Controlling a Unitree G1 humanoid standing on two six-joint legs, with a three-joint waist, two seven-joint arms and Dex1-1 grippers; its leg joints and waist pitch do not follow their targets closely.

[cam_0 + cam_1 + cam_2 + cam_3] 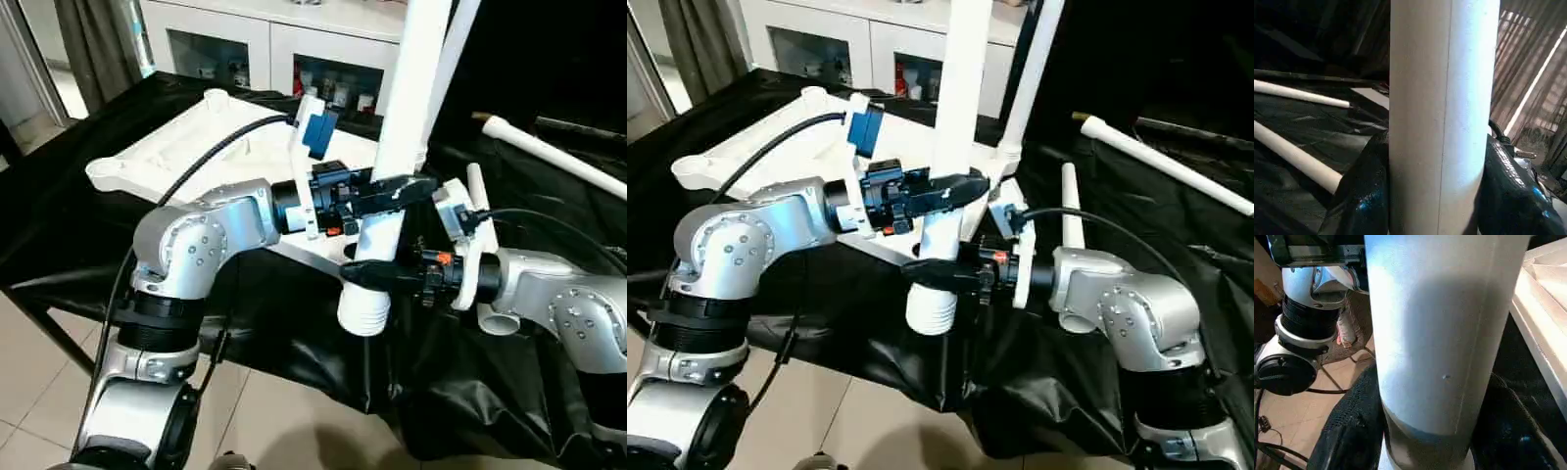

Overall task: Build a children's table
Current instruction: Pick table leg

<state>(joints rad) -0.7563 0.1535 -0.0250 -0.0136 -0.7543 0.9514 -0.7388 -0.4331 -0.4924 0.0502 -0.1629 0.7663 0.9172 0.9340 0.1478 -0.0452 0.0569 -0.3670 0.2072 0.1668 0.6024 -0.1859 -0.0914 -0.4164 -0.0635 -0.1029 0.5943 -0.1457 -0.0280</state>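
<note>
Together, both tools clasp one upright leg [407,108]; the left tool [387,191] grips just above the right tool [377,276]. Behind them lies the tabletop [196,147].

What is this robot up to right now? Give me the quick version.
It is building a children's table. Both arms hold one white leg upright in front of the robot: the left gripper is clamped around it higher up, the right gripper lower, near its ribbed end. The tabletop lies underside up on the black cloth, one leg already standing in it. Another leg lies loose on the right.
</note>
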